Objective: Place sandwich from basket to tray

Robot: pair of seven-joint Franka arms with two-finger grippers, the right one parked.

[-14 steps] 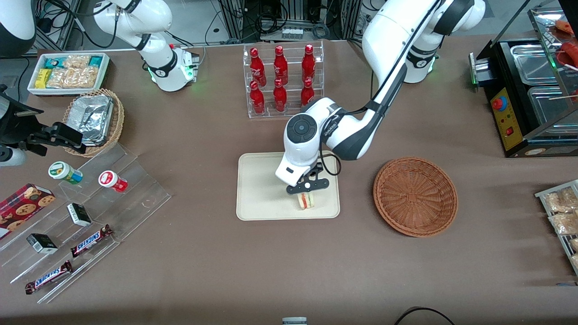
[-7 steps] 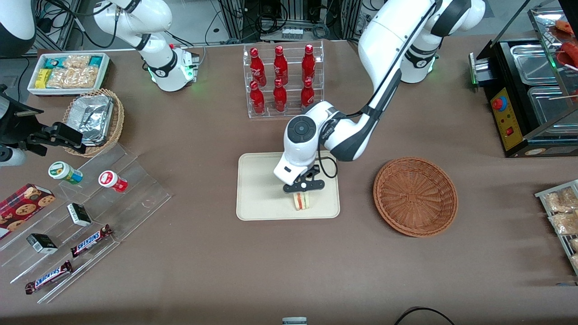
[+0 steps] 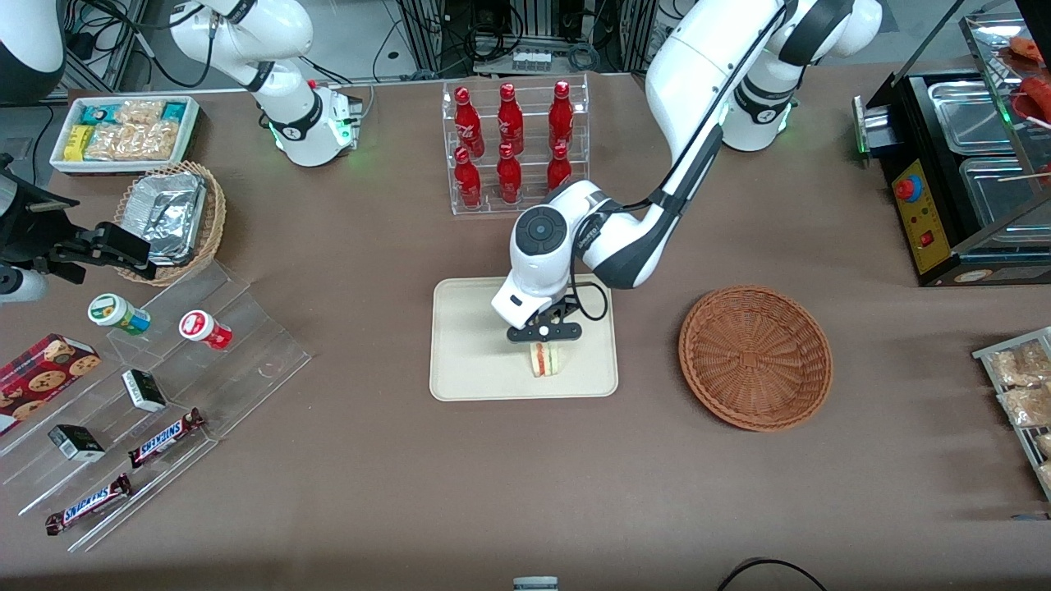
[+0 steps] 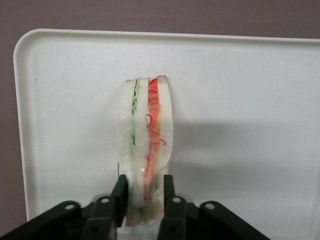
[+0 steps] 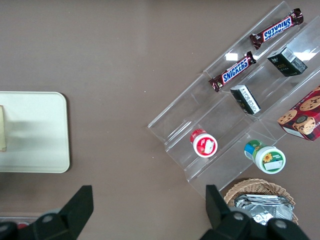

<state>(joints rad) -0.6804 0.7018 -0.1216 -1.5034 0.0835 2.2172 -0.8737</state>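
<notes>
We see a lab bench dressed as a snack counter: near our gripper a clear rack of red bottles, toward the parked arm's end chocolate bars on acrylic steps, with cable-strewn equipment frames along the table edge.

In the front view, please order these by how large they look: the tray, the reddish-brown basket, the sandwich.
1. Tray, largest.
2. Basket, somewhat smaller.
3. Sandwich, by far the smallest, held by the pincer over the tray.

Brown table: tray, basket.
</notes>
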